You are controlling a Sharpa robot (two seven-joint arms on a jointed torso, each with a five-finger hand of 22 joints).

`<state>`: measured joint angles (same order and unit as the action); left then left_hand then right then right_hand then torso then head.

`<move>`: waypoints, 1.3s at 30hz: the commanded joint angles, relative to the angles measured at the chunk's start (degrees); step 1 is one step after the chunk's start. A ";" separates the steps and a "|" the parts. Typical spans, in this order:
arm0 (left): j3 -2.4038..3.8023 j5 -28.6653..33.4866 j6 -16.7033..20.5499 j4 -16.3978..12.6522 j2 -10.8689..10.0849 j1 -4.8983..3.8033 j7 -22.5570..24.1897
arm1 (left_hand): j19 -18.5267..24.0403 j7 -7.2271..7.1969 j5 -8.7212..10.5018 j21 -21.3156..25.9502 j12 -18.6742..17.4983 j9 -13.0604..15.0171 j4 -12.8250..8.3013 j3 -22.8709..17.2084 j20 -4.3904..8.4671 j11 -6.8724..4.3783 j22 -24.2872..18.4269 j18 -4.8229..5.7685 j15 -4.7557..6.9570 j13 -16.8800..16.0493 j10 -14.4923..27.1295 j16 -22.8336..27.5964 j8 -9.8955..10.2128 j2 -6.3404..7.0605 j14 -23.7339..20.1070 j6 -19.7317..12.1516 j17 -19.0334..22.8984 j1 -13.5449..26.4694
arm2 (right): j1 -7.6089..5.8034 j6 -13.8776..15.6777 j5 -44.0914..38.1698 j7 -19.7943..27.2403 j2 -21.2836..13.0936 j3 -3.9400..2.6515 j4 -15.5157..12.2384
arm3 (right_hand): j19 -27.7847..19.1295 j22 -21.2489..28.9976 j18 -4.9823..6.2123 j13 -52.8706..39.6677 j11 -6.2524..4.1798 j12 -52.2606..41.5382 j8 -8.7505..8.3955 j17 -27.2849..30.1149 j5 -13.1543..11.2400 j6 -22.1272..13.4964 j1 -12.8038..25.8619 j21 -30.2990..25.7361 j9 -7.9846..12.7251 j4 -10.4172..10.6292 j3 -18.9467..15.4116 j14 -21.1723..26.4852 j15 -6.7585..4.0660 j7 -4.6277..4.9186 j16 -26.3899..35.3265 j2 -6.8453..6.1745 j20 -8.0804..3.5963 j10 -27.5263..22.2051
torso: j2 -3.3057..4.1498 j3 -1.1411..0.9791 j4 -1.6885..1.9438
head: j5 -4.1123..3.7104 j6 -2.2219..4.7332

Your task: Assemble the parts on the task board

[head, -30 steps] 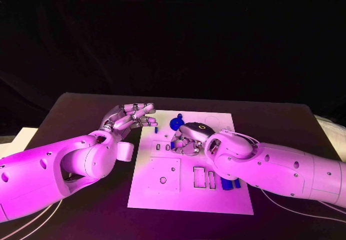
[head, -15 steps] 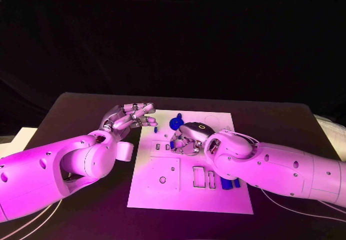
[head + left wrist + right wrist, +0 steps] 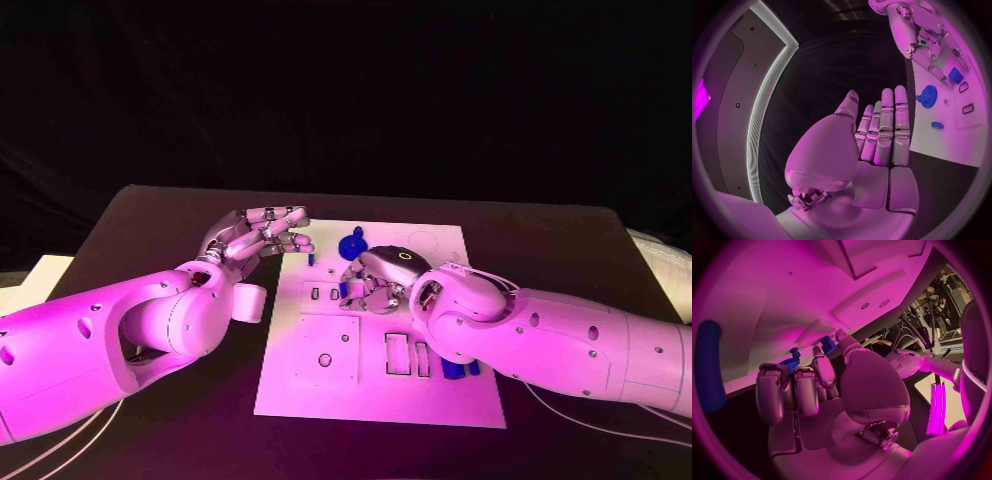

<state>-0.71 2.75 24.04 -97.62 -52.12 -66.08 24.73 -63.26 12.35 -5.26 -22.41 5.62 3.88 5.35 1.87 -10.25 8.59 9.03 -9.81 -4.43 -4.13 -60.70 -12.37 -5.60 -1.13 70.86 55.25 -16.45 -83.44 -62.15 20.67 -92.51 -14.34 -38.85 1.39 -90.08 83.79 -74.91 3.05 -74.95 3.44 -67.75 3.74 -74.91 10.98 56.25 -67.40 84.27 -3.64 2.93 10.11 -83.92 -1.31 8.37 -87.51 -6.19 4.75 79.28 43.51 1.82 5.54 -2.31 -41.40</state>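
The white task board [image 3: 433,400] lies in the middle of the black table. A blue gear [image 3: 355,240] [image 3: 927,96] stands near its far edge, with a small blue piece [image 3: 937,125] beside it. My left hand [image 3: 261,232] [image 3: 879,135] hovers just off the board's far left corner, fingers straight, holding nothing. My right hand [image 3: 378,279] [image 3: 811,385] is bent down over the board's middle, fingertips at the slots. A small blue part [image 3: 827,343] shows at its thumb tip; whether it is pinched is hidden. A long blue peg [image 3: 709,365] lies on the board nearby.
Two blue pieces [image 3: 463,368] lie by the rectangular slots, half under my right forearm. A blue square part [image 3: 955,75] sits further along the board. Bare black table [image 3: 159,215] surrounds the board on all sides.
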 commanded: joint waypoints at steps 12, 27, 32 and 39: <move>0.02 -5.40 -0.98 1.29 0.17 -0.02 -4.82 | -8.32 -2.49 0.00 -9.73 1.24 0.23 -0.12 0.49 3.33 -2.92 5.09 -0.59 3.51 -0.62 -6.56 -9.29 -0.69 -0.81 11.95 3.64 -8.76 1.02 | -0.98 9.94 2.01 5.53 -4.67 -1.18 -6.24 | -0.03 -1.81 -0.28 1.19 0.98 1.79 -0.15 -9.27 -0.14 -5.04 -3.86 -0.27 -0.16 3.28 -6.34 -4.81 1.28 1.20 0.47 -1.99 1.10 -1.35 | -0.20 -0.27 -0.21 | -0.07 0.24; 0.01 -38.16 -15.54 4.49 2.82 -3.18 -46.99 | -15.54 -6.50 0.00 -47.48 26.27 3.20 9.70 5.53 7.12 -7.68 46.93 3.65 6.63 -21.68 -13.83 -70.36 -6.65 -1.17 17.26 7.23 -66.24 11.83 | -10.39 5.11 35.75 16.91 -19.00 -1.50 -12.89 | -0.82 -0.22 0.04 2.53 0.34 3.32 0.65 -6.99 1.21 -2.91 -12.10 -1.17 -0.54 3.67 -5.59 -4.24 0.72 0.59 1.92 2.22 0.70 -2.45 | -2.12 -1.05 -1.30 | 0.41 -0.59; -0.01 -49.97 -22.26 6.29 5.62 -4.95 -56.89 | -18.88 -7.93 1.21 -56.20 49.43 7.43 10.84 8.67 7.52 -8.49 59.79 5.77 8.03 -44.56 -13.96 -77.63 -12.89 -1.97 19.14 6.83 -73.55 13.10 | -12.01 5.73 39.84 17.04 -20.90 -1.47 -10.78 | -0.91 -0.01 0.08 2.81 0.35 3.69 0.54 -6.74 1.50 -2.98 -11.94 -1.28 -0.49 3.69 -5.61 -4.19 0.70 0.60 2.08 2.32 0.66 -2.62 | -2.53 -1.30 -1.64 | 1.02 -0.78; -0.06 -55.01 -26.01 9.88 9.71 -6.69 -62.25 | -20.47 -9.42 1.70 -59.79 61.51 15.08 11.20 11.45 8.32 -9.47 65.66 6.71 8.86 -57.22 -15.82 -77.63 -21.56 -2.91 19.14 4.95 -73.55 14.19 | -12.48 4.78 40.76 15.91 -21.38 -1.42 -8.94 | -0.96 0.12 0.11 2.89 0.36 3.75 0.43 -6.50 1.60 -3.05 -11.64 -1.36 -0.44 3.80 -5.71 -4.14 0.71 0.63 2.23 2.40 0.64 -2.60 | -2.67 -1.56 -1.74 | 1.22 -0.87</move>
<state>-0.77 -45.81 3.45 -88.22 -42.96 -72.57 -30.87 -83.55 2.97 -3.85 -82.05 66.90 18.53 16.57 13.14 -1.86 -0.82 74.60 -3.99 4.05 -61.08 -76.71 -89.83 -26.74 -3.93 83.95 60.38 -74.95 -69.72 -74.57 26.57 -54.57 1.03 -60.14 -0.05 -99.20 83.17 -74.87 3.05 -72.10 3.96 -64.21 4.40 -74.93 12.21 52.94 -79.19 83.10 -4.15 6.64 4.22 -84.02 -0.20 8.88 -85.55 -4.09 5.55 76.92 40.98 0.40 3.89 -1.09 -42.27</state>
